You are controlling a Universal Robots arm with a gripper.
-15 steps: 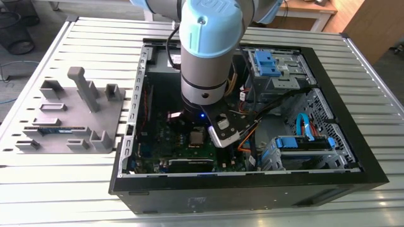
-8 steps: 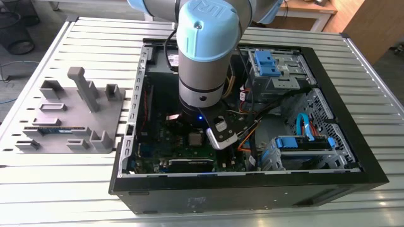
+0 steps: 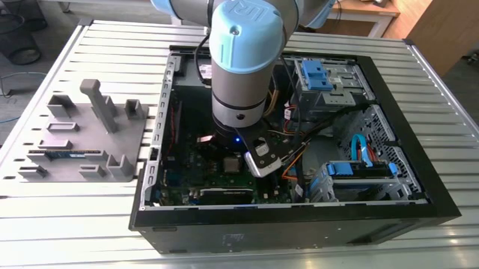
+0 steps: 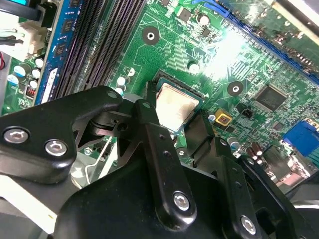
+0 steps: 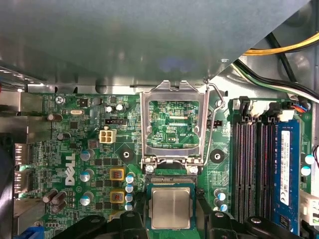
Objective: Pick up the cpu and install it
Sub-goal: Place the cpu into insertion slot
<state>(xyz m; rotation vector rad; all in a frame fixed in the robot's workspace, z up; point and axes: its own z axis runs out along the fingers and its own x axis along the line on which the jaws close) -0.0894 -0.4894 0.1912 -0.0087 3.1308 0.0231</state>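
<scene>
The cpu (image 5: 170, 207), a small square chip with a silver metal top, is held just above the motherboard socket, below the raised hinged metal frame (image 5: 174, 97). In the second wrist view the cpu (image 4: 177, 103) sits between the two black fingers (image 4: 149, 127), which press against its opposite edges. My gripper (image 5: 170, 219) is shut on it. In the exterior view the arm reaches down into the open computer case (image 3: 419, 185), with the gripper (image 3: 250, 161) beside the silver cpu (image 3: 232, 164) over the green board.
A grey fixture (image 3: 112, 131) with slots and posts stands on the slatted table at the exterior view's left and holds a memory stick (image 3: 66, 152). Memory slots (image 5: 251, 169), cables (image 3: 288, 151) and blue drive bays (image 3: 318, 75) crowd the case around the socket.
</scene>
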